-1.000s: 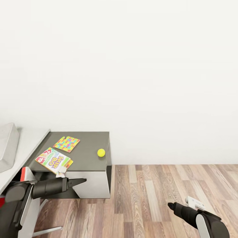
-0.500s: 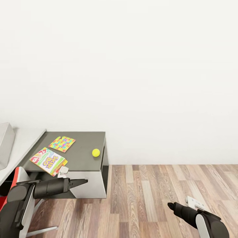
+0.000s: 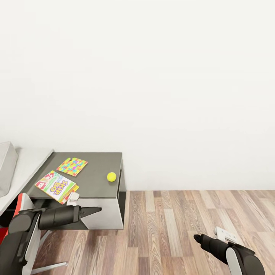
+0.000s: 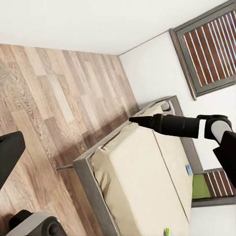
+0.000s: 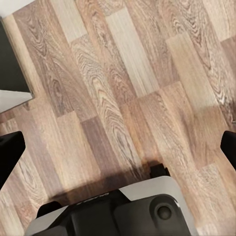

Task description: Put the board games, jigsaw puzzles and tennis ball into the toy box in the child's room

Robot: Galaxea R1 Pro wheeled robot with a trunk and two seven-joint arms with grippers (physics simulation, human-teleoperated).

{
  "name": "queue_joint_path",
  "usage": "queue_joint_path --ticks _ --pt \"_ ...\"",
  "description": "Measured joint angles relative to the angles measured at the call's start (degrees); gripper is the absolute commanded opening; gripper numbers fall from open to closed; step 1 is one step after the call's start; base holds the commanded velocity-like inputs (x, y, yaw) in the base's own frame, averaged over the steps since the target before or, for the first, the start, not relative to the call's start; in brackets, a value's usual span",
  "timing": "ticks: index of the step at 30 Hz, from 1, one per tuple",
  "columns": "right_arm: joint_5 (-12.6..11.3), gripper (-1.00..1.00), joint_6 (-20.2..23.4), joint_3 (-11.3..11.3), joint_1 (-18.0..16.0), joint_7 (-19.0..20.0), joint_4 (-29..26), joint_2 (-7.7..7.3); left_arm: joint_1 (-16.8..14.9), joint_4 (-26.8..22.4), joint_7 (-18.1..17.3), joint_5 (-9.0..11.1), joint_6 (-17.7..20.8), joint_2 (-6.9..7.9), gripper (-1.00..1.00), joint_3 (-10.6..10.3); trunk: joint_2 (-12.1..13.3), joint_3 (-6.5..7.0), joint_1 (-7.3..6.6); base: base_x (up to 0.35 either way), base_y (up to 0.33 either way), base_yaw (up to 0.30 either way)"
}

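On the dark grey low section of the table (image 3: 95,187) lie a jigsaw puzzle (image 3: 72,166), the SKIP-BO board game (image 3: 55,185) with an orange corner sticking out beneath it, and the tennis ball (image 3: 111,176). A corner of the light-grey toy box (image 3: 5,168) sits on the pale top at the far left. My left gripper (image 3: 95,209) hovers open in front of the cabinet, below the table edge. Low at the right, over the floor, my right gripper (image 3: 196,237) is open and empty. The left wrist view looks across to the cream bed (image 4: 147,187), with small coloured items at its far end.
Brown plank floor (image 3: 183,221) spreads to the right of the cabinet, up to a bare white wall (image 3: 172,95). A red-and-white chair part (image 3: 21,202) stands by my left arm. A slatted dark window (image 4: 209,49) is on the wall beyond the bed.
The whole view has shifted slightly, so the table sits a little further left in the picture than a second ago. Both arms hold the same pose.
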Motion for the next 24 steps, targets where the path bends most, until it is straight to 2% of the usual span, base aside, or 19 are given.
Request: queue_joint_path --ticks 10,16,21,24 --pt "0.0 1.00 0.0 0.4 0.1 0.0 0.0 0.13 0.0 0.0 0.0 0.0 0.1 0.07 1.00 0.0 0.0 0.00 0.00 0.002 0.002 0.000" --pt "0.0 1.00 0.2 0.6 0.1 0.2 -0.3 0.15 0.0 0.0 -2.5 0.0 0.2 0.22 1.00 0.1 0.0 0.00 0.00 0.000 0.000 0.000" --pt "0.1 1.00 0.0 2.3 -0.4 0.2 -0.7 -0.26 0.0 0.0 -4.5 -0.1 0.1 0.31 1.00 0.5 0.0 0.04 0.00 0.000 0.000 0.114" --pt "0.0 1.00 -1.9 3.0 -2.2 0.3 -0.8 -0.55 0.0 0.0 -4.9 -0.2 0.0 0.32 1.00 0.5 0.0 0.13 0.00 0.000 0.000 0.213"
